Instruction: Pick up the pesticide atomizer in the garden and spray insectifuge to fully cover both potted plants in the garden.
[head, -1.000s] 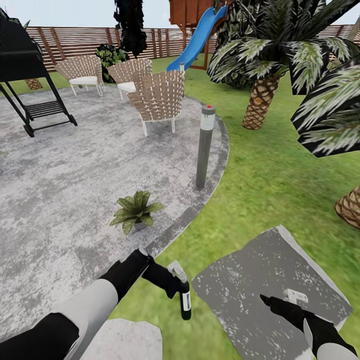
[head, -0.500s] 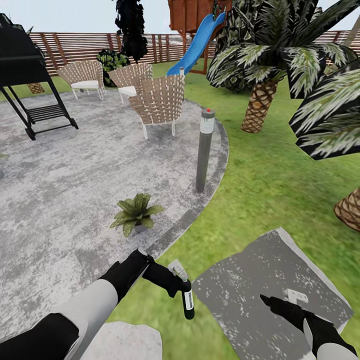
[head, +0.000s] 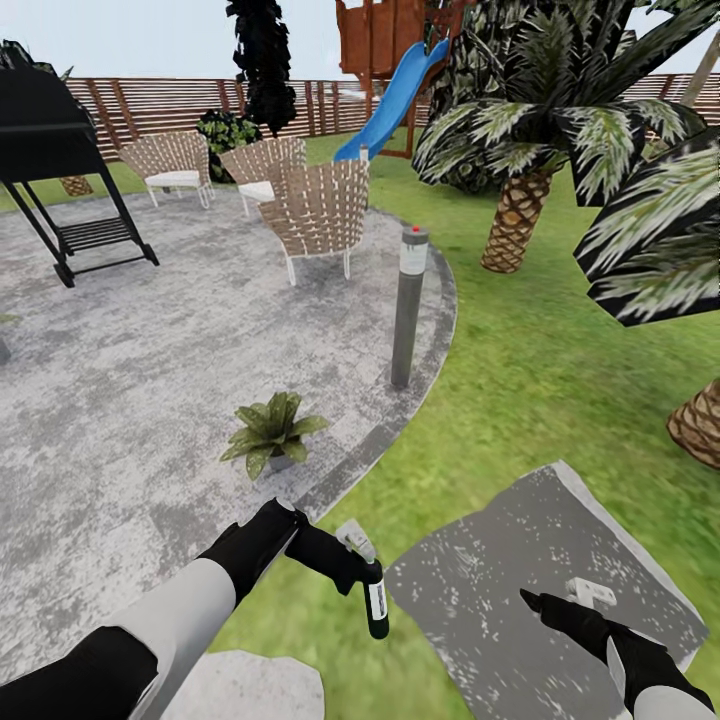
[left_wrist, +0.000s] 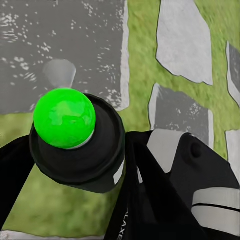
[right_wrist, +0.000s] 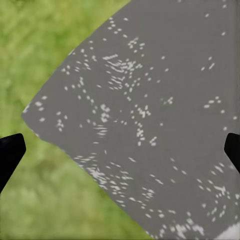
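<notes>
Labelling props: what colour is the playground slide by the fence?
Blue; the long plastic slide shows best in the head view.

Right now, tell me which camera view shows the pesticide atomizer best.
The head view: the pesticide atomizer shows whole, white head up and dark body hanging down, held in the left gripper over the grass. The left wrist view gives only an end-on look at its dark round body with a green cap.

Open grass and bare paving between left claw (head: 345, 565) and potted plant (head: 272, 432) ahead: room to pass. Farther ahead and to its right, grey lamp post (head: 408, 305) upright in the way. Flat stone slab (head: 520, 590) under right claw (head: 540, 605), nothing on it.
</notes>
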